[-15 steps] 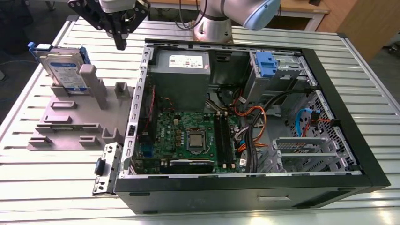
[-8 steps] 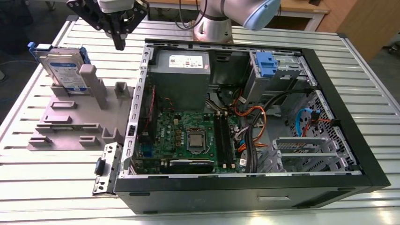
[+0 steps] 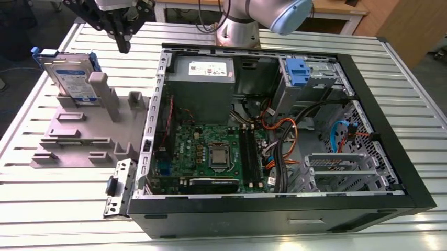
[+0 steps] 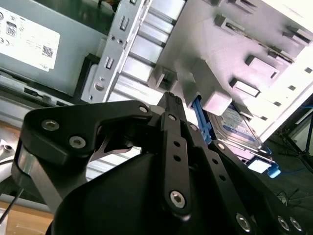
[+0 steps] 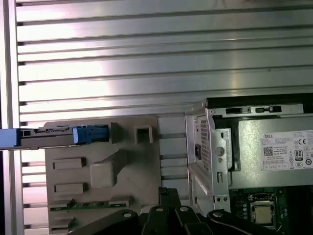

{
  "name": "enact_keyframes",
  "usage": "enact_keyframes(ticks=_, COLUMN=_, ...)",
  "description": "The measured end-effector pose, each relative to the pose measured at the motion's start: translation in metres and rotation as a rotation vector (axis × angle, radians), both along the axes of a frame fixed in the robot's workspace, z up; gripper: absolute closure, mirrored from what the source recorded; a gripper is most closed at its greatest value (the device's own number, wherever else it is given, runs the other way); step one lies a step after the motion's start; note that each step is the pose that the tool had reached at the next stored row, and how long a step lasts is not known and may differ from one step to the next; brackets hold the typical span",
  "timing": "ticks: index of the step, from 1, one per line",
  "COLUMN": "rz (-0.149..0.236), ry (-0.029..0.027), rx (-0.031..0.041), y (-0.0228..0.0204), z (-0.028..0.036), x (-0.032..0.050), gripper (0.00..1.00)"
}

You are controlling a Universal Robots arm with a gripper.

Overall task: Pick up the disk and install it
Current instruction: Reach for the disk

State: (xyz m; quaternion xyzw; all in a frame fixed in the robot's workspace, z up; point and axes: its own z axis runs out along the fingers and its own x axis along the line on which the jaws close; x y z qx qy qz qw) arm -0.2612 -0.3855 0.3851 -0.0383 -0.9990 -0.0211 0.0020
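Note:
The disk [image 3: 70,78] stands on edge in a grey holder [image 3: 80,133] at the exterior view's left: silver, with a white-and-blue label and a bright blue frame. My gripper [image 3: 124,46] hangs above and to the right of the disk, apart from it, with its black fingers shut on nothing. In the second wrist view the disk [image 4: 234,129] leans against a grey post beyond the gripper [image 4: 169,100]. In the first wrist view the disk [image 5: 54,137] is seen edge-on at the holder's far side, well away from the gripper [image 5: 168,193].
An open black computer case [image 3: 380,110] lies on the slatted metal table [image 3: 412,63], to the right of the holder. Inside are a grey power supply [image 3: 204,70], a green motherboard [image 3: 209,151], cables and a blue drive bay latch [image 3: 297,70]. The arm's base [image 3: 237,31] stands behind the case.

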Motion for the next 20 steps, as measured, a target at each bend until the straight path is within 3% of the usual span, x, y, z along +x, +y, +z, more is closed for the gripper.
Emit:
enact_keyframes(ticks=4, rz=0.0, ry=0.0005, rx=0.0009, y=0.0013, z=-0.0002, x=-0.0053, gripper=0.89)
enact_keyframes(ticks=20, rz=0.0, ry=0.001, rx=0.0007, y=0.0013, z=-0.0009, x=-0.0083, gripper=0.89)
